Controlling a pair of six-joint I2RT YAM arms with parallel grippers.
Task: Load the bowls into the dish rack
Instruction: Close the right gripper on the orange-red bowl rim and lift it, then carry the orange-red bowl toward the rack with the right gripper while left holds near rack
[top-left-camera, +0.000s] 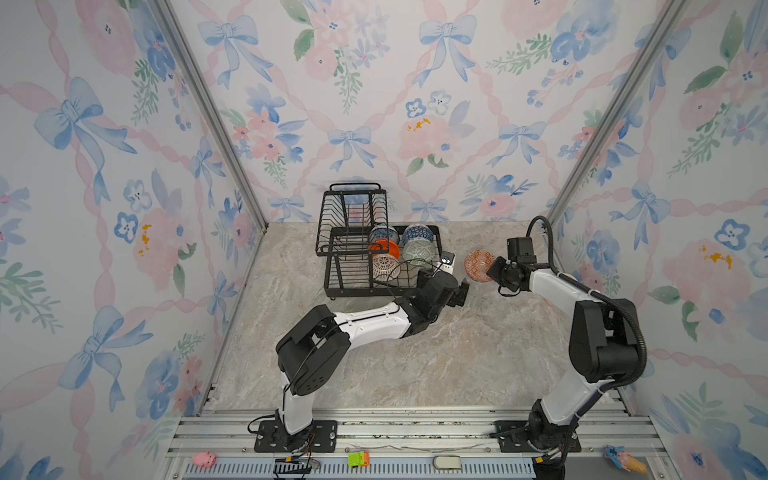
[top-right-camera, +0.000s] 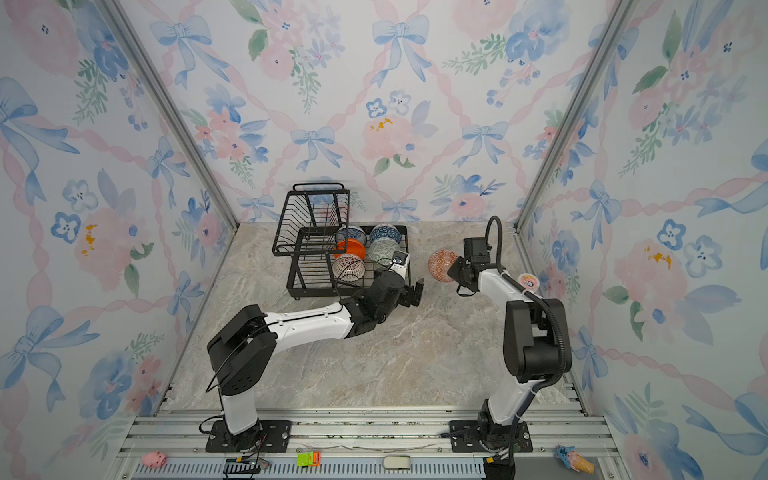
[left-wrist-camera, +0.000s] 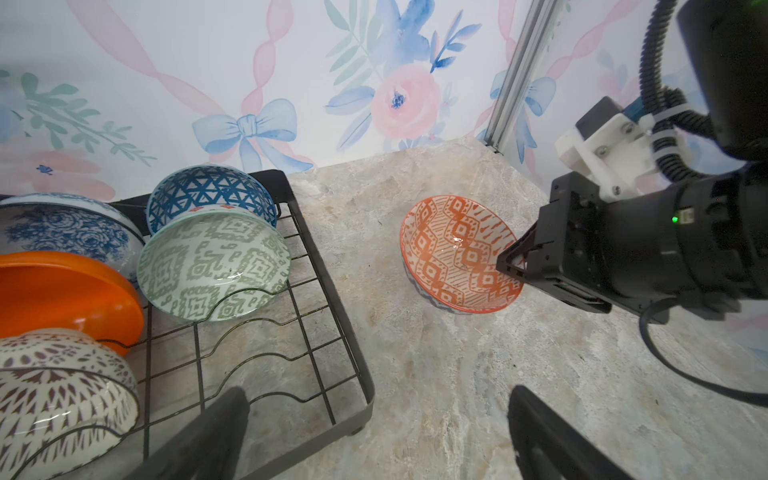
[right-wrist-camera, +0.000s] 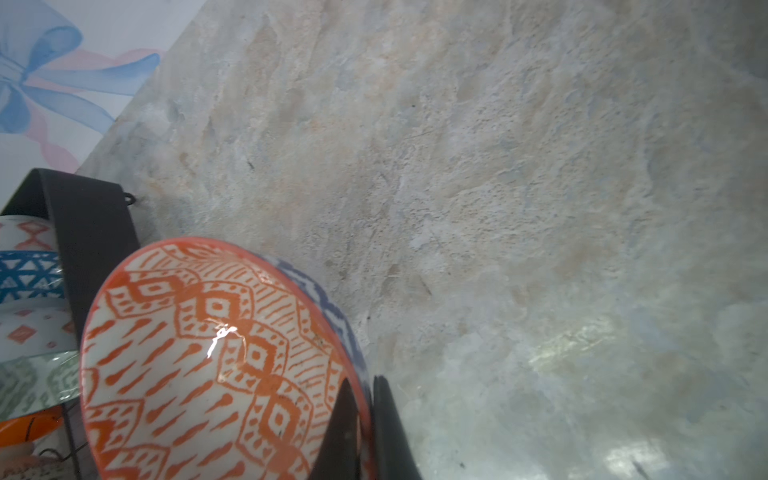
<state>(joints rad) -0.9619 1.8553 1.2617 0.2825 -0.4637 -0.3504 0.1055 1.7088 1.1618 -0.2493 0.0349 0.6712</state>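
We see a robot laboratory cell dressed as a home: floral wall panels (top-left-camera: 374, 83) on aluminium posts (top-left-camera: 210, 108) enclose a marble-look tabletop (top-left-camera: 436, 365) with a dish rack (top-left-camera: 332, 216), while the left arm (top-left-camera: 370, 322) and right arm (top-left-camera: 552, 286) stand bolted to a slotted rail (top-left-camera: 415, 428)

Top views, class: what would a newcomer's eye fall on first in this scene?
The orange-white patterned bowl is tilted, its rim pinched by the shut right gripper, just right of the dish rack. Next, five bowls crowd the rack's lower tray, the plain orange bowl brightest among them. The left gripper hangs open by the rack's front corner.
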